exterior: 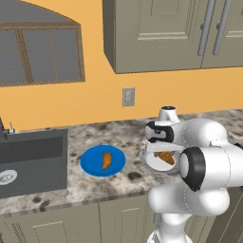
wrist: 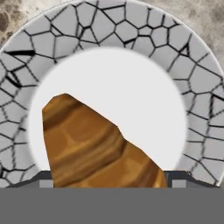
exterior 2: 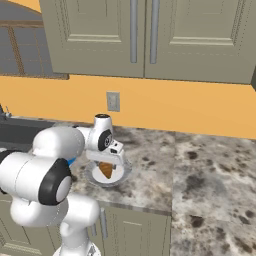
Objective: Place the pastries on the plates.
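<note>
**Gripper over the white plate: second pastry at the point of release**

Gripper hangs low above the white plate, pointing straight down at it. My hand camera looks onto the plate's plain centre and its grey cracked-pattern rim, with the second pastry rising from between my finger tips at the bottom of that view. The tips themselves are barely visible beside it, so I cannot tell for certain whether they are clamped on the pastry or already slack; I judge it more likely held, since it sits right between them.

Status of the task items:
1. First pastry lies on the blue plate, on the counter just right of the sink. That half reads as done.
2. Second pastry shows in both base views over the white plate, under my wrist. I cannot tell whether it touches the plate surface.

Step in hand: setting the second pastry down on the white plate.

Next move calls for:
- Lowering only if the pastry is not yet resting on the plate.
- Spreading the fingers fully.
- Lifting straight up, so the tips do not drag the pastry toward the rim.
</note>
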